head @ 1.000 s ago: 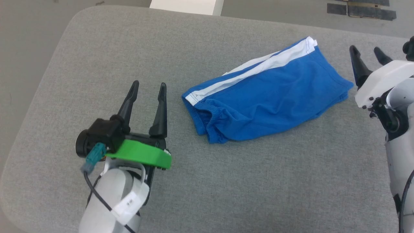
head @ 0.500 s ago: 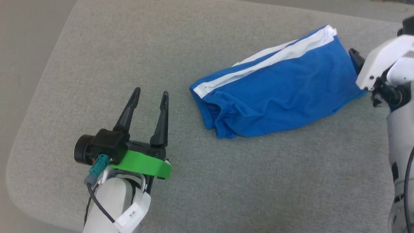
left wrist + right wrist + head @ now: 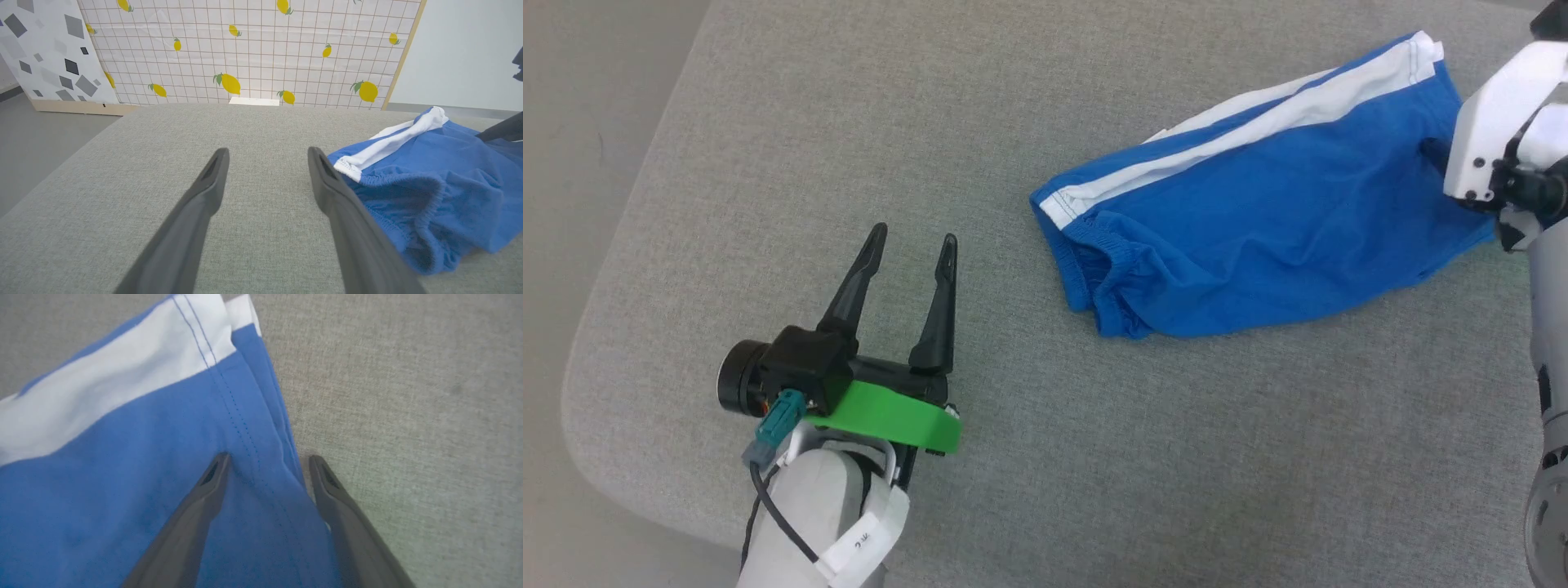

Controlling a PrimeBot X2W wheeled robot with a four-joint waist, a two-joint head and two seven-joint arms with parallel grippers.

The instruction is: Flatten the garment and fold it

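Observation:
The garment is a pair of royal-blue shorts with a white side stripe, lying crumpled on the grey table, gathered waistband toward the left. My left gripper stands open over bare table, a short way left of the waistband. In the right wrist view my right gripper is open at the garment's right hem. Its left finger is over the blue cloth and its right finger over the table just past the edge. In the head view its white wrist housing covers most of its fingers. No print shows.
The table's rounded left edge and front-left corner lie near my left arm, with floor beyond. Past the far edge stand a lemon-patterned panel and a small white box. A dark finger of the right gripper shows in the left wrist view.
The head camera has shifted, sliding the whole picture. My right gripper has moved from beside the garment's right end down onto its hem. The left gripper stays open.

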